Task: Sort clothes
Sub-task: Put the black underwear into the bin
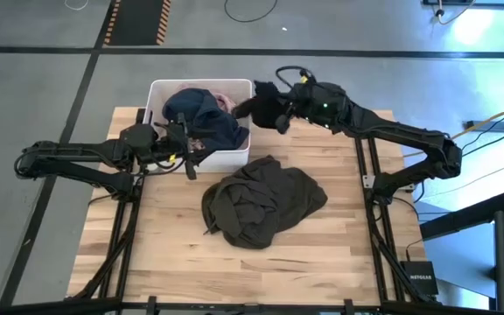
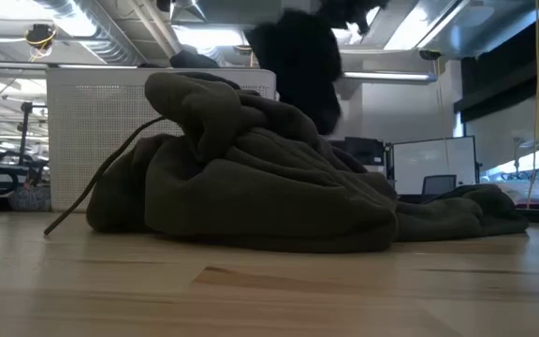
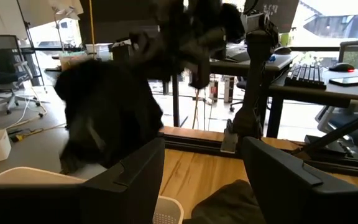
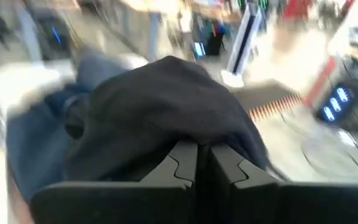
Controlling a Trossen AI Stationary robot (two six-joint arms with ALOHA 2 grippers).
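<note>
A white tub (image 1: 157, 91) at the table's far side holds a navy blue garment (image 1: 208, 118) and a pale pink one (image 1: 227, 99). A large dark olive-grey garment (image 1: 261, 206) lies bunched on the table's middle, and shows in the low view (image 2: 251, 168). My right gripper (image 1: 280, 118) is shut on a black garment (image 1: 256, 101) by the tub's right rim. My left gripper (image 1: 188, 166) is open and empty at the tub's near rim. A bit of the beige-grey garment shows in the tub by the near rim. My right gripper pinches a bunched fold of the black garment (image 4: 185, 127) between its two shut fingers. The garment drapes over the fingertips and hangs slack, lifted clear above the table (image 2: 298, 65), beside the tub's right side.
Bare wood lies to the left, right and near side of the olive-grey garment. A cord (image 2: 92, 187) from that garment trails onto the table. Desks, chairs and monitors stand in the room beyond the table.
</note>
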